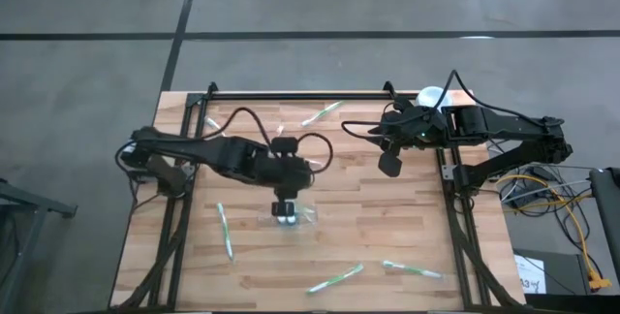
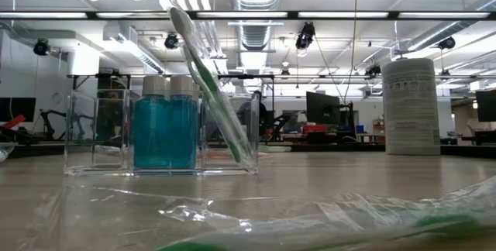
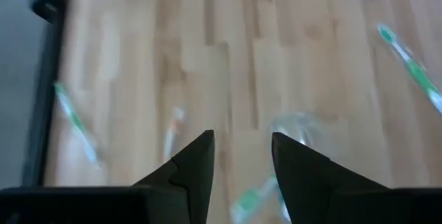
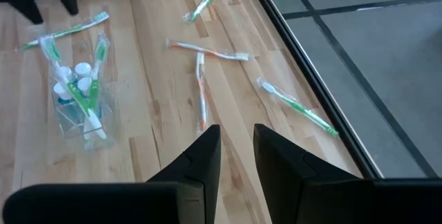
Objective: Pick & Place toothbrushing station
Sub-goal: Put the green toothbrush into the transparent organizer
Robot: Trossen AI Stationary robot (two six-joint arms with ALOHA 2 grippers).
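With the left gripper [image 1: 285, 206] spread directly above the clear organizer [image 2: 161, 131], a green toothbrush [image 2: 208, 80] leans inside, apparently just released; right gripper [image 1: 388, 164], slightly parted, waits empty above the surface [image 1: 387, 227].

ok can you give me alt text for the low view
A clear plastic organizer stands on the wooden table, holding two blue-filled bottles with white caps and a green and white toothbrush leaning tilted in the compartment beside them. A white cylindrical canister stands farther right, and crinkled clear wrapping with a green toothbrush lies blurred in the foreground.
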